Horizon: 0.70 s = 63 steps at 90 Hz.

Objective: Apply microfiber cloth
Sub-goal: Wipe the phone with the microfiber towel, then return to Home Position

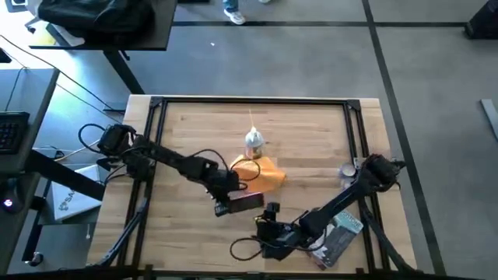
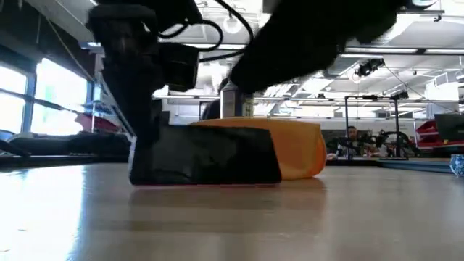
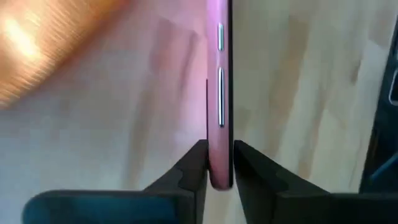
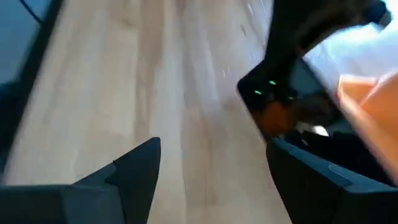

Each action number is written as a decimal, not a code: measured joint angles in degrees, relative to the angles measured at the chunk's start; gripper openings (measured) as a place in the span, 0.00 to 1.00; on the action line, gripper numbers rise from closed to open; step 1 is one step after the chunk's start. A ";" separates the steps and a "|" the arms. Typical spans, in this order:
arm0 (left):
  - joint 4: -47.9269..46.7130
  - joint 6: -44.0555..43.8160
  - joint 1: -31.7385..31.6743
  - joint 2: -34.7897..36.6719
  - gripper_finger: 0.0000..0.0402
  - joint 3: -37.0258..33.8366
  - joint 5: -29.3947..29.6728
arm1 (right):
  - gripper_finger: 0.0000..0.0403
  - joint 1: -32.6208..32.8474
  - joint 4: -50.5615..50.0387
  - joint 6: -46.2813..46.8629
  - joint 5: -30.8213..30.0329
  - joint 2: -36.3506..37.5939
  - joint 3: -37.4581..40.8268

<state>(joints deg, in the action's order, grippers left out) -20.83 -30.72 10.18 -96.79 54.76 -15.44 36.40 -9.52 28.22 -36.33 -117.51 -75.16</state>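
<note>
Left claw: pinches the slim pink-edged black phone on edge.
Microfiber cloth: soft orange folds on the wooden counter, just behind the phone.
Right claw: spread wide, empty, near the phone.

Counter: pale wood planks, dark metal frame along its edges. Floor: grey, crossed by dark lines. Far left: dark desk; keyboard on a side desk. Room beyond, low view: bright windows at left, ceiling lights, black stands at far right.
</note>
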 joint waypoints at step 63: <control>-6.88 4.86 9.65 24.77 0.23 -2.18 25.12 | 0.65 -2.28 -20.30 -16.47 -6.61 10.70 -4.67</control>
<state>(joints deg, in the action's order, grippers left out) -27.70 -25.86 19.83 -72.02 52.59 9.68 34.13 -29.82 11.76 -42.94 -106.81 -79.82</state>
